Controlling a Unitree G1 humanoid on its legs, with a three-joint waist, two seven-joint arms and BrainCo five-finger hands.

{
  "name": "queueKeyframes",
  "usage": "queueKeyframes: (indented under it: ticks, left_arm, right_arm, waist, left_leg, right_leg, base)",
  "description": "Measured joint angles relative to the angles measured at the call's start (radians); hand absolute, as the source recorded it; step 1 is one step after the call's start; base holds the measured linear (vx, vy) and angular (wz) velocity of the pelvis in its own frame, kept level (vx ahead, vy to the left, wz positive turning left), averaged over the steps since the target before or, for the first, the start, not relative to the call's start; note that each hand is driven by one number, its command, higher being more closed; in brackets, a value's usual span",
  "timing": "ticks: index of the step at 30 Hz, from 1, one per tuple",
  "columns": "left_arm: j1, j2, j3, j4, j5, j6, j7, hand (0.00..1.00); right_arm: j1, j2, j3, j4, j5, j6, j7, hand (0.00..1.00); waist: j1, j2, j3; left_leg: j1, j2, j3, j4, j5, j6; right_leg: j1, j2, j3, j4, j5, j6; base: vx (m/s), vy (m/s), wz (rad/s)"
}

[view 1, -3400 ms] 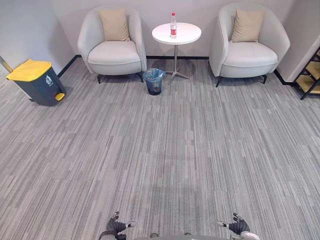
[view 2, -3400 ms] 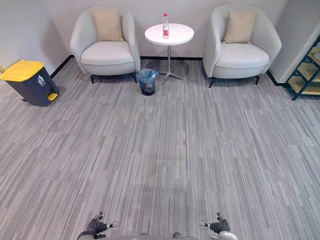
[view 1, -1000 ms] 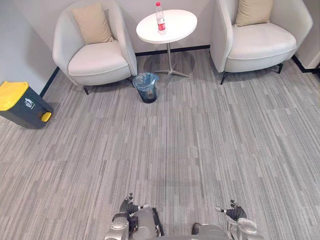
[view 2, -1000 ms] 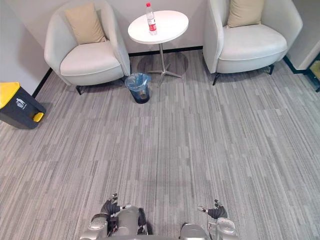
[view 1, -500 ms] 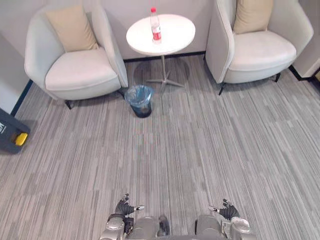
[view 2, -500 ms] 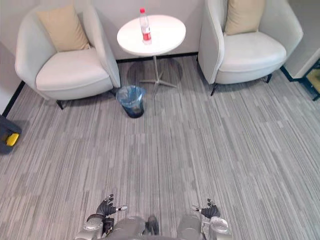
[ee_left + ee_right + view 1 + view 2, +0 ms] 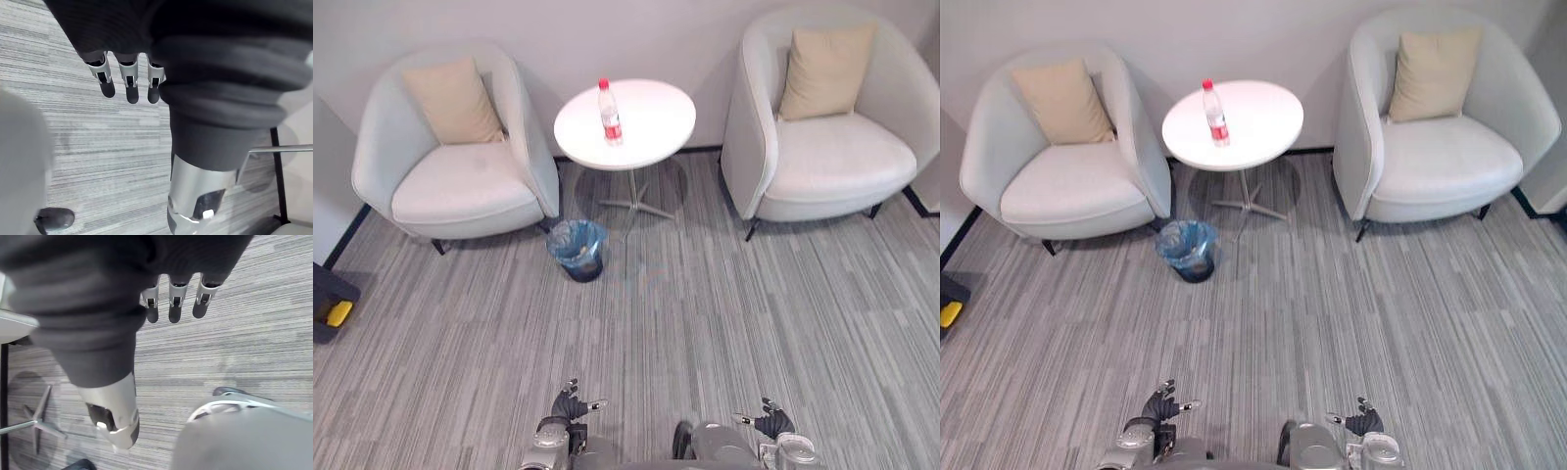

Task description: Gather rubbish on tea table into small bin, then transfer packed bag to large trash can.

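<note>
So both hands are down low at the robot's sides, nothing in either one. The left hand (image 7: 568,404) has its fingers (image 7: 128,87) loose and pretty much straight, thumb sticking out to the side, just grey striped carpet (image 7: 724,313) past them. Same deal with the right hand (image 7: 773,424): fingers (image 7: 174,307) relaxed and spread, empty, hanging over the carpet. Neither one is touching anything.

Moving out from there, there's a good stretch of bare carpet in front of the robot, then the small bin (image 7: 578,251). It's a dark little basket with a blue bag lining it, standing upright on the floor near the foot of the tea table (image 7: 651,125), a bit to the robot's left of the table's leg.

The tea table is round and white on a single metal post. The rubbish is up there: one plastic bottle (image 7: 608,112) with a red cap and red label, standing upright toward the left part of the top. It's well apart from both hands.

A pale armchair (image 7: 460,191) sits on the left of the table and another armchair (image 7: 832,162) on the right, each with a tan cushion (image 7: 453,101) propped against the back.

The large trash can (image 7: 331,292) pokes in at the far left edge, dark with a yellow bit on it, well away from the small bin.
</note>
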Motion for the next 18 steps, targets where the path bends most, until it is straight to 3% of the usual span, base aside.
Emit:
queueKeyframes:
  ticks: [4, 6, 7, 9, 10, 11, 12, 14, 16, 17, 18]
  left_arm:
    - [0.007, 0.005, 0.017, -0.017, 0.000, -0.002, 0.001, 0.00]
    - [0.005, 0.004, 0.020, -0.017, 0.000, -0.002, 0.002, 0.00]
    - [0.000, 0.002, 0.019, -0.017, 0.000, -0.002, 0.002, 0.00]
    - [0.008, -0.001, 0.018, -0.015, -0.001, -0.005, 0.002, 0.00]
    - [0.011, 0.001, 0.019, -0.015, -0.002, -0.008, 0.002, 0.00]
    - [0.010, 0.007, 0.020, -0.013, -0.001, -0.009, 0.002, 0.00]
    - [0.007, 0.020, 0.019, -0.011, -0.001, -0.009, 0.001, 0.00]
    - [0.006, 0.031, 0.018, -0.008, -0.001, -0.010, 0.001, 0.00]
    - [0.011, 0.033, 0.015, -0.005, -0.001, -0.008, 0.001, 0.00]
    - [0.018, 0.041, -0.006, -0.004, -0.001, -0.007, 0.001, 0.00]
    - [0.016, 0.048, -0.023, 0.002, -0.001, -0.006, 0.001, 0.00]
  right_arm:
    - [-0.008, 0.007, -0.020, 0.002, 0.020, 0.003, 0.000, 0.00]
    - [-0.005, 0.015, -0.027, 0.004, 0.020, 0.004, -0.002, 0.00]
    - [-0.006, 0.014, -0.027, 0.004, 0.021, 0.004, -0.002, 0.00]
    - [-0.005, 0.010, -0.024, 0.003, 0.021, 0.004, -0.001, 0.00]
    - [-0.008, 0.012, -0.022, 0.006, 0.020, 0.004, -0.002, 0.00]
    - [-0.010, 0.020, -0.017, 0.007, 0.020, 0.004, -0.001, 0.00]
    - [-0.007, 0.034, -0.014, 0.007, 0.018, 0.004, 0.002, 0.00]
    - [-0.004, 0.040, -0.015, 0.014, 0.017, 0.004, 0.002, 0.00]
    - [-0.006, 0.046, -0.018, 0.012, 0.014, 0.003, 0.005, 0.00]
    - [-0.006, 0.045, -0.018, 0.011, 0.007, 0.002, 0.005, 0.00]
    - [-0.008, 0.045, -0.023, 0.011, 0.003, 0.002, 0.008, 0.00]
  waist:
    - [0.020, 0.007, -0.002]
    - [0.036, 0.003, 0.000]
    - [0.042, 0.002, 0.000]
    - [0.045, 0.017, -0.006]
    - [0.049, 0.022, -0.014]
    - [0.050, 0.004, -0.017]
    - [0.051, -0.030, -0.031]
    - [0.053, -0.056, -0.039]
    - [0.054, -0.059, -0.042]
    - [0.046, -0.062, -0.041]
    - [0.044, -0.064, -0.042]
  left_leg:
    - [-0.121, -0.035, 0.069, -0.225, -0.017, 0.028]
    - [-0.128, -0.105, 0.066, -0.480, -0.004, 0.020]
    - [-0.123, -0.132, 0.064, -0.595, 0.022, 0.014]
    - [-0.106, -0.158, 0.061, -0.776, 0.131, 0.042]
    - [-0.104, -0.162, 0.053, -0.753, 0.208, 0.116]
    - [-0.108, -0.173, 0.064, -0.724, 0.182, 0.128]
    - [-0.116, -0.200, 0.080, -0.686, 0.126, 0.141]
    - [-0.097, -0.231, 0.110, -0.664, 0.064, 0.153]
    - [-0.046, -0.255, 0.131, -0.675, 0.032, 0.166]
    - [-0.008, -0.268, 0.129, -0.676, 0.010, 0.182]
    - [0.025, -0.276, 0.125, -0.677, -0.007, 0.195]
  right_leg:
    - [0.088, -0.007, 0.024, -0.103, 0.012, 0.024]
    - [0.129, -0.028, 0.042, -0.137, 0.010, 0.046]
    - [0.140, -0.035, 0.051, -0.150, 0.006, 0.059]
    - [0.157, -0.030, 0.082, -0.153, -0.024, 0.101]
    - [0.160, -0.032, 0.114, -0.135, -0.058, 0.120]
    - [0.162, -0.047, 0.126, -0.121, -0.076, 0.132]
    - [0.154, -0.082, 0.137, -0.084, -0.112, 0.154]
    - [0.107, -0.127, 0.204, 0.047, -0.142, 0.184]
    - [0.014, -0.148, 0.293, 0.297, -0.124, 0.231]
    - [-0.047, -0.158, 0.325, 0.467, -0.097, 0.323]
    - [-0.085, -0.165, 0.322, 0.577, -0.104, 0.326]
  base:
    - [0.23, -0.028, -0.15]
    - [0.32, 0.099, -0.20]
    - [0.37, 0.166, -0.28]
    - [0.35, 0.225, -0.40]
    - [0.33, 0.232, -0.49]
    - [0.35, 0.196, -0.42]
    - [0.31, 0.131, -0.24]
    - [0.41, 0.187, -0.32]
    - [0.44, 0.230, -0.20]
    - [0.42, 0.155, 0.07]
    - [0.35, 0.083, 0.20]
